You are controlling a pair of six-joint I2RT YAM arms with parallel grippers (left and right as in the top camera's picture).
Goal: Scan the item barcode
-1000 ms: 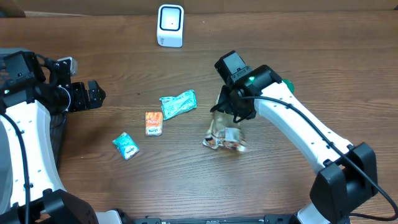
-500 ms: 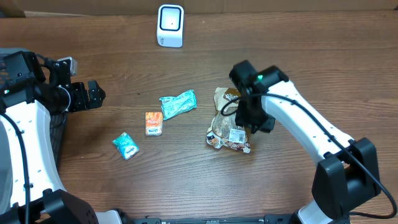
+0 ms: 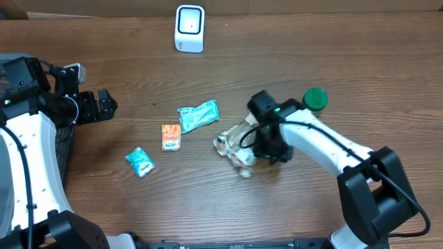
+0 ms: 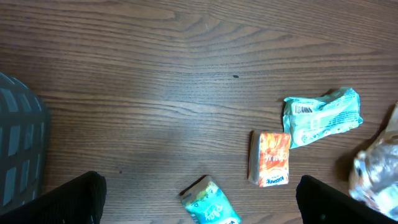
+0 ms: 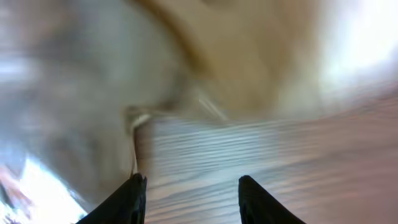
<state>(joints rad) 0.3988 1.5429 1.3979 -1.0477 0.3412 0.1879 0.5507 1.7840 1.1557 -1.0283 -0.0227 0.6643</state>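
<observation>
A crumpled, shiny snack bag (image 3: 234, 146) lies right of the table's middle. My right gripper (image 3: 261, 148) is low against the bag's right side. In the blurred right wrist view its fingers (image 5: 132, 198) stand apart with bare wood between them, and the bag (image 5: 68, 112) presses on the outside of the left finger. Nothing is held. The white scanner (image 3: 190, 28) stands at the far edge. My left gripper (image 3: 104, 105) hovers wide open at the left. Below it in the left wrist view is a small teal packet (image 4: 210, 202).
A teal packet (image 3: 198, 115), an orange packet (image 3: 171, 137) and the small teal packet (image 3: 140, 162) lie left of the bag. A green round thing (image 3: 315, 99) sits behind the right arm. A dark mesh basket (image 4: 18, 149) stands at the left edge.
My right arm swung down and toward the near side over the snack bag, and the bag shifted left and crumpled. The green round thing came into view. The left arm stayed still.
</observation>
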